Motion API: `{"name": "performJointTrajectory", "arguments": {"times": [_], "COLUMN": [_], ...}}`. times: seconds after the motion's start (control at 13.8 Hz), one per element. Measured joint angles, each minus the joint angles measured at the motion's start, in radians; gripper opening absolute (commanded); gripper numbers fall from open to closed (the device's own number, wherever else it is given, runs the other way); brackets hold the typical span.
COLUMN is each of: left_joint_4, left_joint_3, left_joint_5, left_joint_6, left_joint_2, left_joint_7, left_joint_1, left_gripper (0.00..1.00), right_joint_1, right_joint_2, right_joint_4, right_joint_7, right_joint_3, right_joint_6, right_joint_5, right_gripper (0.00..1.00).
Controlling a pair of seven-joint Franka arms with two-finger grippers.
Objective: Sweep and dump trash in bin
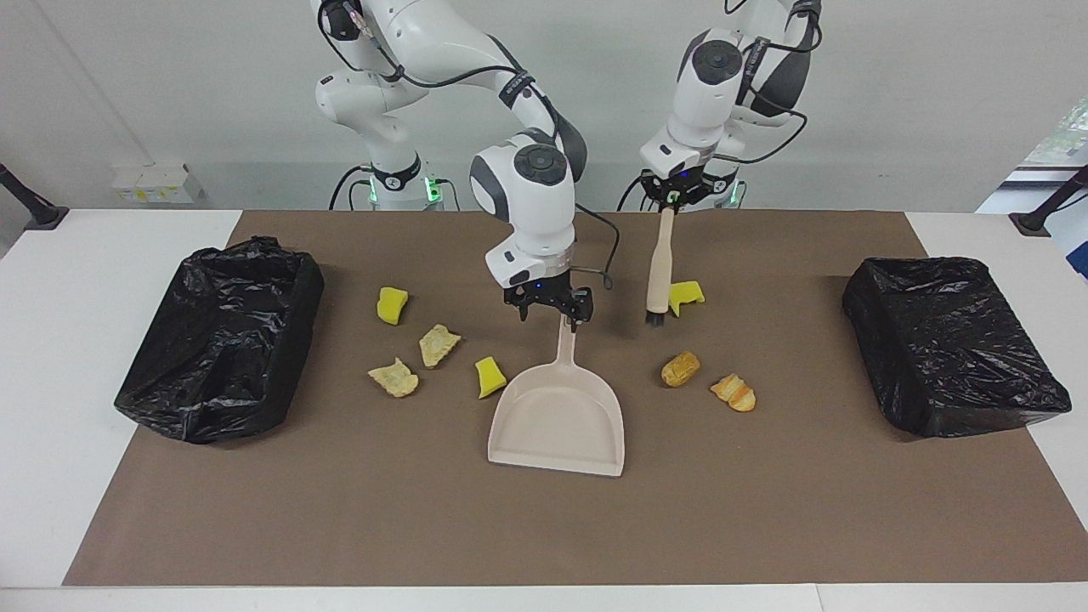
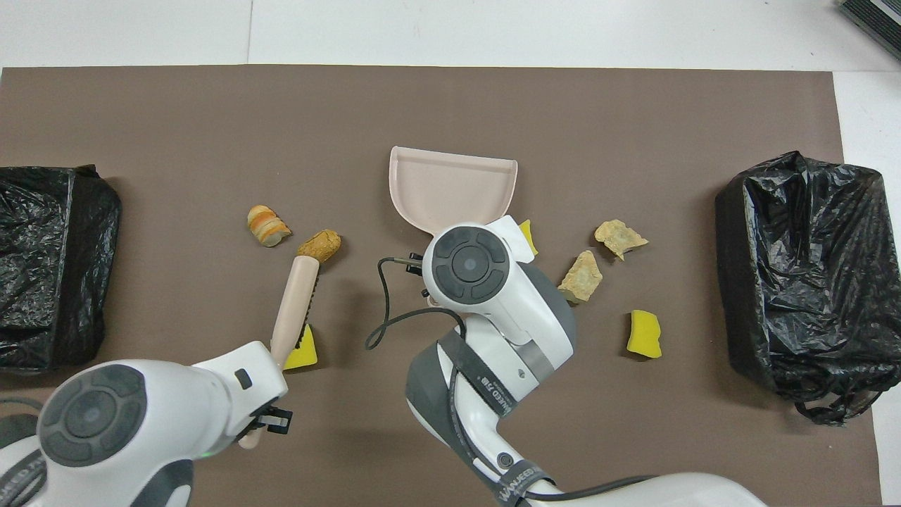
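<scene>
— Where was the trash [image 1: 681, 369]?
— Scattered on the brown mat [image 1: 340, 510] around the dustpan [image 1: 557, 421].
— And your grippers?
— My left gripper [image 1: 669, 202], pointing down, clamped the brush [image 1: 658, 272] roughly level above it; my right gripper [image 1: 551, 306] hung spread over the dustpan's handle.

A brown mat [image 1: 765, 527] covers most of the white table [image 1: 51, 340], leaving bare strips at both short ends. A beige dustpan [image 1: 557, 425] lies flat at the mat's middle, its handle pointing toward the robots' edge and its open mouth toward the edge farthest from them. A beige brush [image 1: 659, 272] is held roughly level over the mat, dark bristles down (whether they touch the mat cannot be told). A small white box sits off the table by the wall. Two black posts [image 1: 34, 208] stand at the table's corners nearest the robots.
</scene>
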Motion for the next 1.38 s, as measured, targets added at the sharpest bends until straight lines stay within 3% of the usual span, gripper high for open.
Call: {"name": "performJointTrajectory", "arguments": {"times": [0.36,0.51,0.87,1.02,1.23,1.38], "left_joint_4": [0.14,0.196,0.365,0.449,0.488,0.476], "left_joint_3": [0.001,0.001,-0.001,0.0,-0.003,-0.011], "left_joint_5": [0.003,0.004,0.063,0.081,0.088,0.089], "left_joint_6": [0.099,0.154,0.266,0.279,0.271,0.255], "left_joint_2": [0.15,0.232,0.474,0.569,0.628,0.627], "left_joint_7": [0.259,0.304,0.31,0.319,0.342,0.376], "left_joint_1": [0.267,0.313,0.352,0.384,0.394,0.393], "left_gripper": [0.0,0.0,0.0,0.0,0.0,0.0], "right_joint_1": [0.062,0.064,0.064,0.063,0.062,0.062], "right_joint_2": [0.001,0.001,0.001,0.001,0.001,0.002], "right_joint_4": [-0.077,-0.081,-0.082,-0.084,-0.088,-0.098], "right_joint_7": [0.151,0.161,0.201,0.203,0.203,0.203], "right_joint_3": [0.0,-0.001,-0.004,-0.006,-0.006,-0.006], "right_joint_6": [0.077,0.085,0.138,0.172,0.179,0.179], "right_joint_5": [-0.151,-0.176,-0.254,-0.255,-0.255,-0.255], "right_gripper": [1.0,0.92,0.9,0.72,0.66,0.3]}}
